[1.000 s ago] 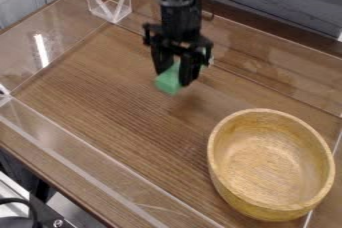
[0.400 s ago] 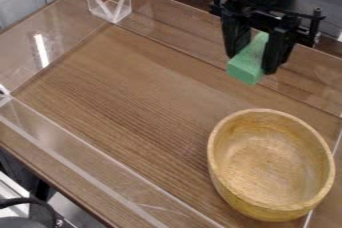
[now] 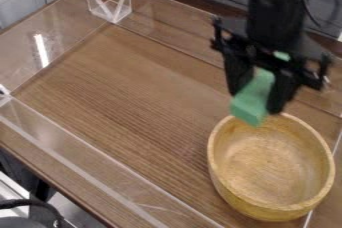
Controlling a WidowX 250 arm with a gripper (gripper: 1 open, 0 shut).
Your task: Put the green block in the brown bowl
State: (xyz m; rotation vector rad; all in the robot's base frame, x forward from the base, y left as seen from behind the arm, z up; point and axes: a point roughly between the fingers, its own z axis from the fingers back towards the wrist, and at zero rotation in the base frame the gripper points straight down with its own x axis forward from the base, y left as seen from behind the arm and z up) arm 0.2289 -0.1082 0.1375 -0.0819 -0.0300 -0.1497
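So the gripper [image 3: 251, 84] is gripping the green block [image 3: 250, 106], long axis tilting, over the upper rim of the tan wooden bowl [image 3: 251, 200], lower right of frame.

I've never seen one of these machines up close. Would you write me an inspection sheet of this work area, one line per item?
Surface: brown wooden tabletop, visible grain
Green block: between the fingers of the gripper, at the bowl's far side in this view
Brown bowl: light tan wooden bowl, upright; no block seen inside
Clutter: clear item near the table's far edge
Gripper: closed on the block
Cables: black cable at the lower left corner
Surroundings: dark area beyond the table's left edge; details unclear
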